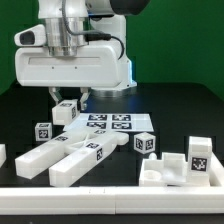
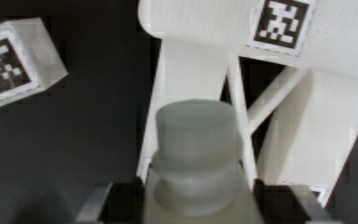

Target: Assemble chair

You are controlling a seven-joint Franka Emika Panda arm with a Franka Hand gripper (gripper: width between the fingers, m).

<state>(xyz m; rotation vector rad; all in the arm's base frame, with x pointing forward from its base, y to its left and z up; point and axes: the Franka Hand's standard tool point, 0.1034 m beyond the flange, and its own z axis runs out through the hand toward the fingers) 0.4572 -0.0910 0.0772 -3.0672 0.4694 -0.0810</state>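
Atm gripper (image 1: 68, 101) is clamping glossy white tagged plastic block (image 2: 202, 140). Block's prob risking tilting in grip & jamming vs white tagged plastic bars (image 2: 194, 60) just beyond.

Black table (image 1: 190, 115) — green backdrop (image 1: 170, 50) behind — carries the marker board (image 1: 108, 124) (tags face up) and a small tagged cube (image 1: 43, 131).

The arm (image 1: 70, 55) reaches down, tool (image 1: 70, 101) pointing downward, its fingers (image 2: 119, 205) clamped on a tagged white block (image 2: 202, 140).
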